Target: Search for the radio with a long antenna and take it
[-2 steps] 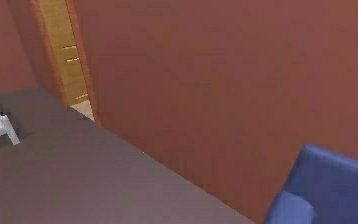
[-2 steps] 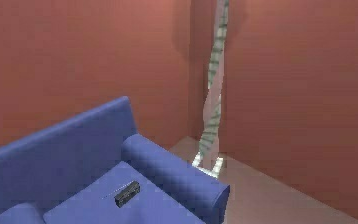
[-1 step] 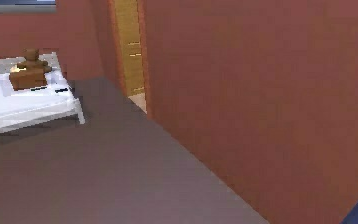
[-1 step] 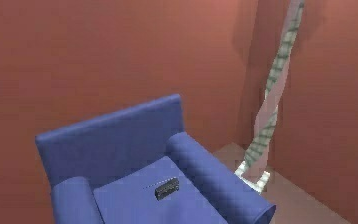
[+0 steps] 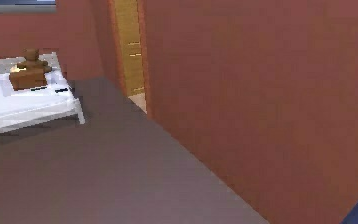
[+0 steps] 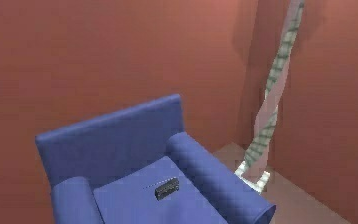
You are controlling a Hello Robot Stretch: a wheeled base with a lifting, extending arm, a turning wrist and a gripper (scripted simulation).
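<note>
Ahead of you, a white bed (image 5: 15, 108) at ten o'clock carries a brown teddy-like figure (image 5: 29, 72) and two small dark items (image 5: 63, 92); a wooden door (image 5: 129, 50) stands at twelve. On the arm side, a blue armchair (image 6: 117, 145) holds a small dark flat object (image 6: 168, 187) on its seat, beside a pale twisted column (image 6: 272, 90) at two o'clock. You cannot tell the pincer's state, nor where the radio is.

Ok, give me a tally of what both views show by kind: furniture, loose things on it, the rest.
Furniture: 2, white bed, blue armchair
Loose things on furniture: 4, brown lump and two small dark things on the bed, small dark object on the armchair seat
Doors: 1, wooden door
Tall standing things: 1, twisted pale column
Total: 8
</note>
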